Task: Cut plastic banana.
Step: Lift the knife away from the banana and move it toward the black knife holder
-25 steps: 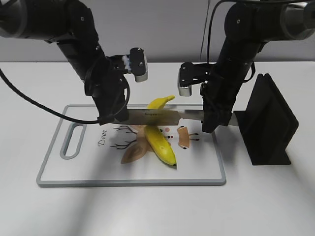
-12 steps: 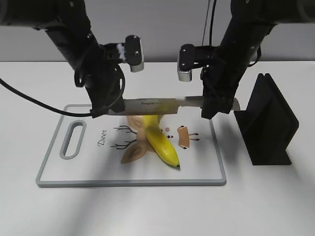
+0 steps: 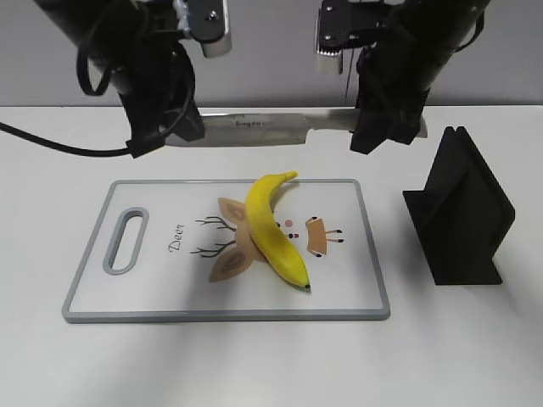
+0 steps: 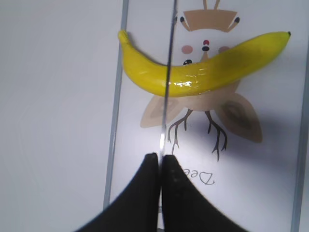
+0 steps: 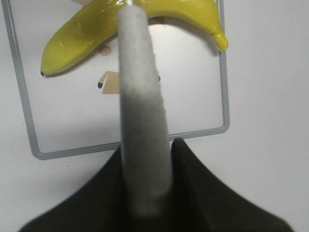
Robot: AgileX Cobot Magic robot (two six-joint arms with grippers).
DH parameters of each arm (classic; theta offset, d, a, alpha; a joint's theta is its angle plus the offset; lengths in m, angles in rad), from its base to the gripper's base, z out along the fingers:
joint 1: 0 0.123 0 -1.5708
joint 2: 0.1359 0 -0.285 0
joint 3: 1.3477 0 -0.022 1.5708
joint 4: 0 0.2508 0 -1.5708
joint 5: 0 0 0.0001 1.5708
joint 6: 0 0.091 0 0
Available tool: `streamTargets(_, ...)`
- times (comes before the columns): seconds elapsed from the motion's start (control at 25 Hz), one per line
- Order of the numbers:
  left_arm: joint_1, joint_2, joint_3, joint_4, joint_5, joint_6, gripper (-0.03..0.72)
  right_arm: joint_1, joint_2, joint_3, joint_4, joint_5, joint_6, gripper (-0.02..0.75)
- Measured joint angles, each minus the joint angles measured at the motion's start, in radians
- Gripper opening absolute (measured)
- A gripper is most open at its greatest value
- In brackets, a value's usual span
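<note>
Yellow plastic banana [image 3: 274, 229] lies below the knife [image 3: 271, 127] pinched by both grippers' jaws.

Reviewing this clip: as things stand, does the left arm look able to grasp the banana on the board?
Probably not as it is. The left gripper is shut on the knife blade, raised clear above the plastic banana. The banana itself lies unobstructed on the cutting board.

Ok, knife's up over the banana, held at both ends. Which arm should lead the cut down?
Probably the right. Its gripper is clamped on the knife handle, while the left gripper only pinches the blade tip. The plastic banana lies on the cutting board, below and nearer the camera than the blade.
</note>
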Motion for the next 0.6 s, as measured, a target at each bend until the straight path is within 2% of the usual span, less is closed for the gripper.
streamTargets(0.32, -0.003, -0.078, 0.000, 0.007, 0.045, -0.002, -0.007, 0.026, -0.028, -0.055, -0.005, 0.075, 0.011, 0.197)
streamTargets(0.4, -0.002, -0.079, 0.000, 0.008, 0.068, -0.007, 0.023, 0.031, -0.028, -0.057, -0.004, 0.085, 0.025, 0.197)
streamTargets(0.52, -0.002, -0.079, 0.000, 0.002, 0.072, -0.038, 0.170, 0.037, -0.028, -0.058, -0.007, 0.095, 0.056, 0.194)
streamTargets(0.6, -0.002, -0.083, 0.000, -0.002, 0.062, -0.062, 0.316, 0.039, -0.028, -0.061, -0.019, 0.103, 0.080, 0.187)
